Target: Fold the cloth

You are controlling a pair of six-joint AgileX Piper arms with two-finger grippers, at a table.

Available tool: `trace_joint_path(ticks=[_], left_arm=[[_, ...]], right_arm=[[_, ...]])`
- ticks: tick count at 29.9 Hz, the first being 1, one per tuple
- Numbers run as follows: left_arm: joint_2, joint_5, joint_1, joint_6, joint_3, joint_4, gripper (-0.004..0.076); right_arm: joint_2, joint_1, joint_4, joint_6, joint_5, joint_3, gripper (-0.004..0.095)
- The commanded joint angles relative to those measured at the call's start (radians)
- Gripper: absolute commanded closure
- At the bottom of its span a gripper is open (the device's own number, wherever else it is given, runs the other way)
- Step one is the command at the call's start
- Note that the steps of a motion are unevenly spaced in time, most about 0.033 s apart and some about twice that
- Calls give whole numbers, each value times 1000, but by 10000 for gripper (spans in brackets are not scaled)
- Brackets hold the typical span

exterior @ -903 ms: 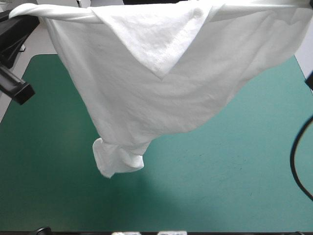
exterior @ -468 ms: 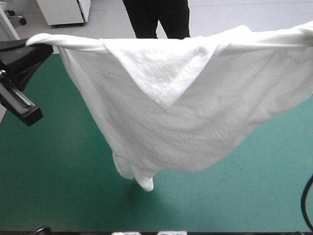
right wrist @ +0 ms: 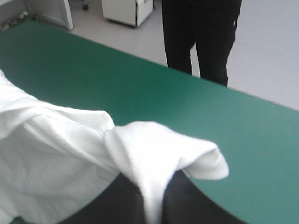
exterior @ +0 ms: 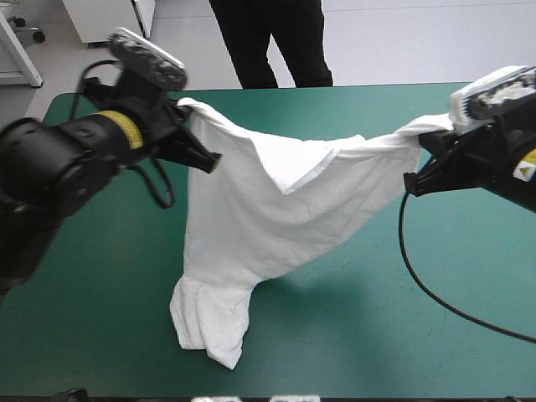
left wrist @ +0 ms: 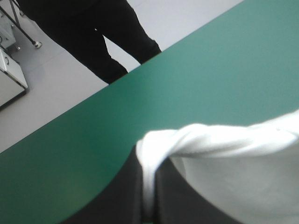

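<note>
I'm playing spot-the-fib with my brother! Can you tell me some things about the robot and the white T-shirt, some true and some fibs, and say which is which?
1. Both grippers hold the T-shirt. True: the left gripper and the right gripper are each shut on it.
2. The T-shirt lies spread flat. False: it hangs stretched between the two grippers, with its lower end down at the table.
3. A brown box sits on the table. False: no box shows anywhere.
4. The table has a teal-green cover. True.
</note>
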Motion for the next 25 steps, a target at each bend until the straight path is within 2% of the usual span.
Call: trace_joint_path(ticks=[1,4,13,25], left_arm=[[71,-152,14,-31,11,39,732],[162,-205,74,-31,13,-28,732],[365,-328,324,37,9,-322,733],[587,-362,387,159,9,-510,733]], right_arm=[[60,-3,-54,5,-102,32,925],[133,-3,-115,13,-112,34,925],[341,-5,-362,117,-240,34,925],[634,-5,-355,148,-295,34,925]])
